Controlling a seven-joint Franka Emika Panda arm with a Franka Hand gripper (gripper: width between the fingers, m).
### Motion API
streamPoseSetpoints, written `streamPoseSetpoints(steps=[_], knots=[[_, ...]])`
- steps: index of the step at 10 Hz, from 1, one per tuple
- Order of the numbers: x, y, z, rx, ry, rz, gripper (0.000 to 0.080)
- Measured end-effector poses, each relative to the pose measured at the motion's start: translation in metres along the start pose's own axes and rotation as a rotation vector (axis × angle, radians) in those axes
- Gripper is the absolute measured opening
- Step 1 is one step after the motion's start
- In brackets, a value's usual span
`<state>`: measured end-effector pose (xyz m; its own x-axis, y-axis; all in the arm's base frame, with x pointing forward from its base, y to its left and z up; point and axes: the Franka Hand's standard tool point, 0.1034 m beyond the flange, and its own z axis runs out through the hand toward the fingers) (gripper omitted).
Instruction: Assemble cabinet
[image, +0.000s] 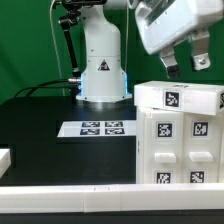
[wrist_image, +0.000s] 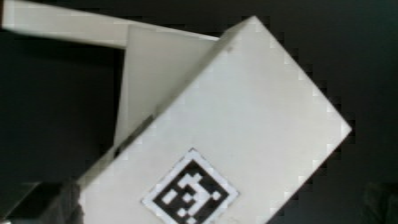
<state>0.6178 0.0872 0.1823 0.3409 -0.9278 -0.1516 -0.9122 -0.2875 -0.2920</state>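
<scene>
The cabinet (image: 180, 135) is a stack of white tagged blocks and panels at the exterior view's right. A flat top panel (image: 180, 97) with tags lies across it. My gripper (image: 186, 64) hangs just above that panel, with its two dark-tipped fingers apart and nothing between them. In the wrist view the white panel (wrist_image: 222, 110) fills the picture at a slant, with a black-and-white tag (wrist_image: 192, 190) near my gripper (wrist_image: 205, 216). The dark fingertips (wrist_image: 39, 206) show only as blurs at the corners. Another white cabinet part (wrist_image: 80, 24) lies beyond the panel.
The white robot base (image: 100, 60) stands at the back centre. The marker board (image: 100, 128) lies flat on the black table in front of it. A small white part (image: 5, 158) sits at the exterior view's left edge. A white rail (image: 70, 195) runs along the front.
</scene>
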Motion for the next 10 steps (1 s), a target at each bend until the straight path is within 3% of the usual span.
streamPoseSetpoints(steps=[4, 5, 8, 10], knots=[[-0.005, -0.012, 0.001, -0.056, -0.048, -0.380, 0.0796], [-0.007, -0.016, 0.000, -0.044, -0.026, -0.403, 0.0796], [-0.004, -0.015, 0.001, -0.049, -0.026, -0.627, 0.0796], [-0.006, -0.012, 0.000, -0.084, -0.038, -0.925, 0.0796]])
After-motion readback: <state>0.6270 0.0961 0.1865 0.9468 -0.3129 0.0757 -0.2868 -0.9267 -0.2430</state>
